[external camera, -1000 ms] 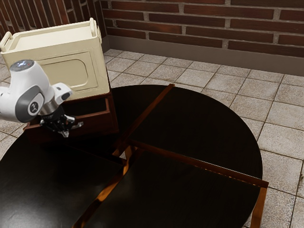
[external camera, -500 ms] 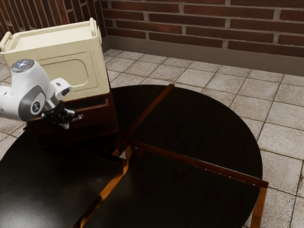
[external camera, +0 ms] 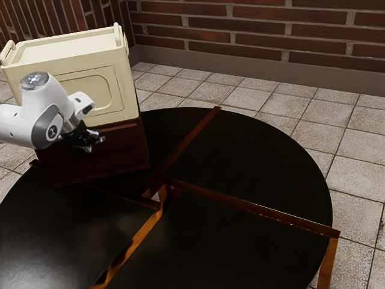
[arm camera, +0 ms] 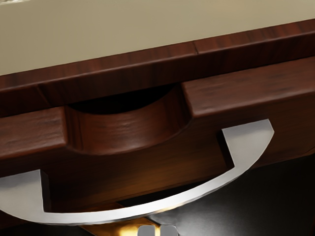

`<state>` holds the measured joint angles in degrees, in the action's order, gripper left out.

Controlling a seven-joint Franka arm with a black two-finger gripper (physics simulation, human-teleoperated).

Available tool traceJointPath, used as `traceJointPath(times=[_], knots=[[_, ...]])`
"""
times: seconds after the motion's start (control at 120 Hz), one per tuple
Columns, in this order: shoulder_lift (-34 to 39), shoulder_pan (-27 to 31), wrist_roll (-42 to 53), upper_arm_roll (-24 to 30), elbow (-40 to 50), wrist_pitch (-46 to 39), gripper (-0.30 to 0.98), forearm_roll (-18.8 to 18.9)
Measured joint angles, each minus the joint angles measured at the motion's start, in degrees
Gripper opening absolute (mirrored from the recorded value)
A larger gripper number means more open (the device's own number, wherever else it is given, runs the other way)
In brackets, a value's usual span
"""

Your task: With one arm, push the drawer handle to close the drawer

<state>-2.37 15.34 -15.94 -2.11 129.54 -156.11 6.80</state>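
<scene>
the gripper has its fingers together beside the drawer handle; the drawer stands slightly proud of the cabinet, at the exterior view's left, far on the table.

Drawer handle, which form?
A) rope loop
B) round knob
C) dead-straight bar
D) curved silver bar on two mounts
D: in the wrist view the handle is a silver bar that bows outward between two mounts on the drawer front.
</scene>
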Motion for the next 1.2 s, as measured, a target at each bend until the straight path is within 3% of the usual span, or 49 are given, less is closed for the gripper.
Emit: traceJointPath(times=[0.35, 0.567, 0.717, 0.867, 1.2], knots=[[-1.6, 0.9, -0.1, 0.0, -0.2, -1.3, -0.1, -0.1], [6.6, -1.6, -0.6, 0.1, 7.5, 2.4, -0.1, -0.2], [13.1, -9.4, -0.3, 0.4, 8.7, 10.0, 0.2, -0.2], [17.2, -10.6, 0.7, 2.4, 7.7, 17.9, 0.44, -0.2], [18.5, -10.5, 6.8, 7.7, -5.6, 34.1, 0.64, -0.2]])
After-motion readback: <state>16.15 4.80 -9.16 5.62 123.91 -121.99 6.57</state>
